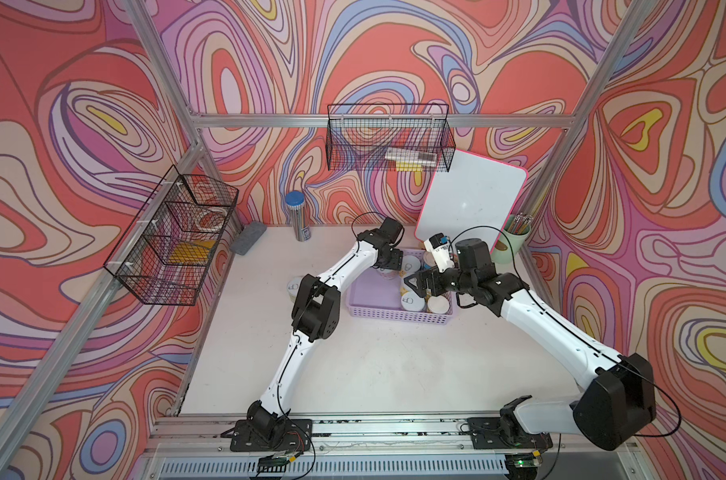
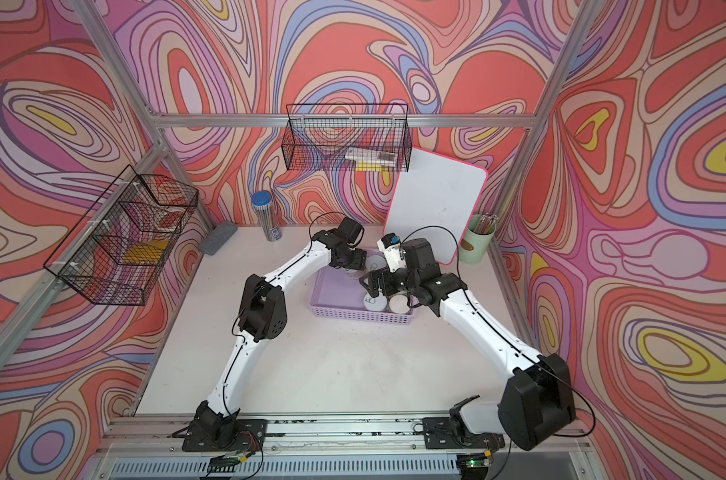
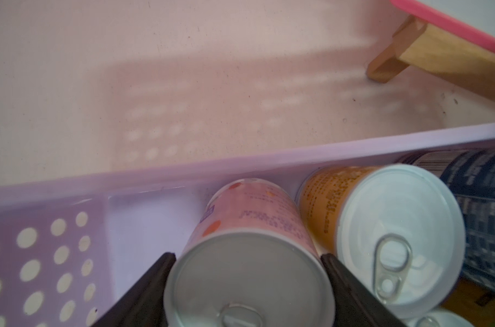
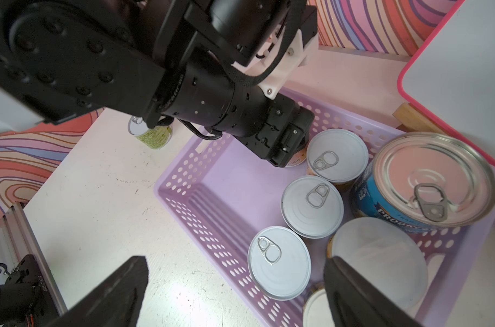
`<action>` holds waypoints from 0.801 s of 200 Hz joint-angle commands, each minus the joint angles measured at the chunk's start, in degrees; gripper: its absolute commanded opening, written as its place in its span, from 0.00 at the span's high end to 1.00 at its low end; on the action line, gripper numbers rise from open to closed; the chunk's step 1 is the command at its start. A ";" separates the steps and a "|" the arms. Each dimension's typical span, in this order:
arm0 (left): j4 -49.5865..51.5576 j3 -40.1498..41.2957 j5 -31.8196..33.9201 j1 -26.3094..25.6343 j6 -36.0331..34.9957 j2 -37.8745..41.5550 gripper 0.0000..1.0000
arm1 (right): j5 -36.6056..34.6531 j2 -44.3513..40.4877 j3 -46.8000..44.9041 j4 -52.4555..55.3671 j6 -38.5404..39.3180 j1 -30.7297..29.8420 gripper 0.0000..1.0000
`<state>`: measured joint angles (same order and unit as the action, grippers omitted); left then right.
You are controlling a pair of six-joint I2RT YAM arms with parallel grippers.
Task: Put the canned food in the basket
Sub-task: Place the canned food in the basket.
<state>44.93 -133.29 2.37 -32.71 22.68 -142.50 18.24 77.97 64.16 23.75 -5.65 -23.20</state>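
Observation:
The lavender basket [image 1: 398,316] [image 2: 353,318] sits mid-table with several cans in it, among them a big blue-labelled one [image 4: 433,181] and small white-lidded ones [image 4: 313,206]. My left gripper [image 3: 247,256] [image 1: 388,270] is shut on a pink-labelled can [image 3: 249,220], held inside the basket by its far wall [image 3: 240,167], next to an orange-labelled can [image 3: 396,235]. My right gripper [image 4: 235,262] [image 1: 415,286] hovers open over the basket's side wall, with one can [image 4: 279,262] below its gap. One more can [image 4: 150,133] [image 1: 295,287] stands on the table left of the basket.
A pink-edged whiteboard [image 1: 473,199] leans on wooden feet behind the basket, with a green pencil cup [image 1: 511,245] to its right. A blue-capped pencil tube [image 1: 297,216] and a grey eraser [image 1: 248,237] stand at the back left. Black wire baskets [image 1: 388,139] hang on the walls.

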 commanded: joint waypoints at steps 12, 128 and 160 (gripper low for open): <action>-3.34 -3.12 -1.49 -0.37 1.27 -1.39 0.30 | -0.13 -1.40 -0.95 0.42 -0.50 0.35 0.02; -3.36 -4.42 -2.54 -0.34 1.67 -2.80 0.04 | -0.13 -1.09 -2.01 0.55 -0.69 0.39 0.02; -3.08 -4.43 -3.11 -0.35 1.84 -2.31 0.08 | -0.05 -0.97 -1.85 0.68 -0.77 0.35 0.02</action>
<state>44.14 -136.11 2.50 -32.05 23.88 -144.55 18.24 77.93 62.87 24.47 -5.82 -23.20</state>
